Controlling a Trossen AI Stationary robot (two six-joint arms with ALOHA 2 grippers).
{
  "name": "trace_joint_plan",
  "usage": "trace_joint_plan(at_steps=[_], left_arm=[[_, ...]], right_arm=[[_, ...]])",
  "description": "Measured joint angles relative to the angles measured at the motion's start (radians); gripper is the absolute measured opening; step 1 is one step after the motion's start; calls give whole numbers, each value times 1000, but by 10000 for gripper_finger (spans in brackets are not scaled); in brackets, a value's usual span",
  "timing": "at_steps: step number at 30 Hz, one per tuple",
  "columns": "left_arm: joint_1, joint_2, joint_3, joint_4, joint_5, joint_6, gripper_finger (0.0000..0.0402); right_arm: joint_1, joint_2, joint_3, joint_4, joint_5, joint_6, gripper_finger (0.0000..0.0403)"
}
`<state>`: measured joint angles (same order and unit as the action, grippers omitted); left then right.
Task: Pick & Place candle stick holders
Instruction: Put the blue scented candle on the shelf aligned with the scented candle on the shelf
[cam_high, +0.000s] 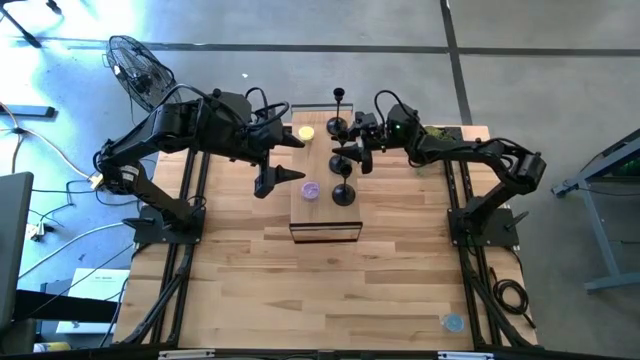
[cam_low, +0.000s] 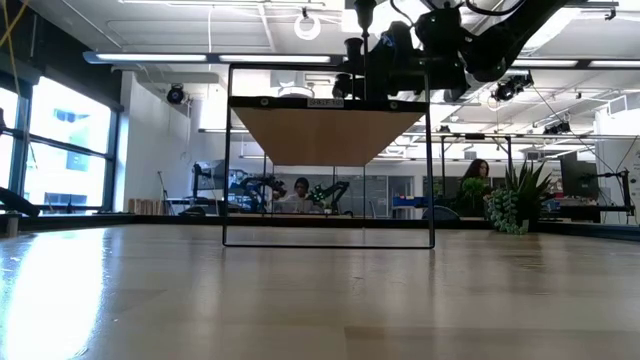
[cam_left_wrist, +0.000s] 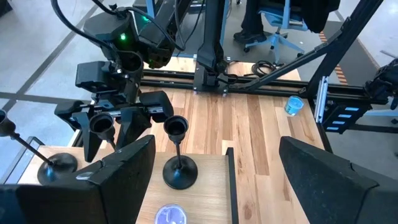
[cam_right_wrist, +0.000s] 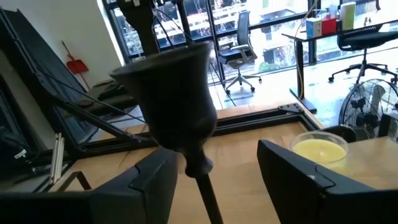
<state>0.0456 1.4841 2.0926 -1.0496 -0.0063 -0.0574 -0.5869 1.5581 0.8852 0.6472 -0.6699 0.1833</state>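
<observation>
Releasing looks like the step in hand: the right gripper (cam_high: 352, 150) is sitting over the raised wooden shelf (cam_high: 325, 215) at the table's far centre, its fingers (cam_right_wrist: 297, 168) spread on either side of a candle stick holder (cam_right_wrist: 177, 106) without visibly pinching it. Doing this well means backing straight out, level, so the stem is not being nudged. That holder is standing upright, long axis vertical, cup on top. A second holder (cam_left_wrist: 176, 152) is standing just beside it, a third (cam_high: 340, 115) farther back. The left gripper (cam_high: 283, 160) is waiting to the left, fingers wide apart.
</observation>
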Motion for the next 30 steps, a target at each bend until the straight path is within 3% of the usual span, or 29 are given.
trace_joint_plan(at_steps=[10, 30], left_arm=[[0, 0, 0, -1, 42, 0, 337], [0, 0, 0, -35, 53, -16, 337]], right_arm=[[1, 0, 3, 92, -45, -7, 213], [-12, -10, 175, 29, -92, -36, 211]])
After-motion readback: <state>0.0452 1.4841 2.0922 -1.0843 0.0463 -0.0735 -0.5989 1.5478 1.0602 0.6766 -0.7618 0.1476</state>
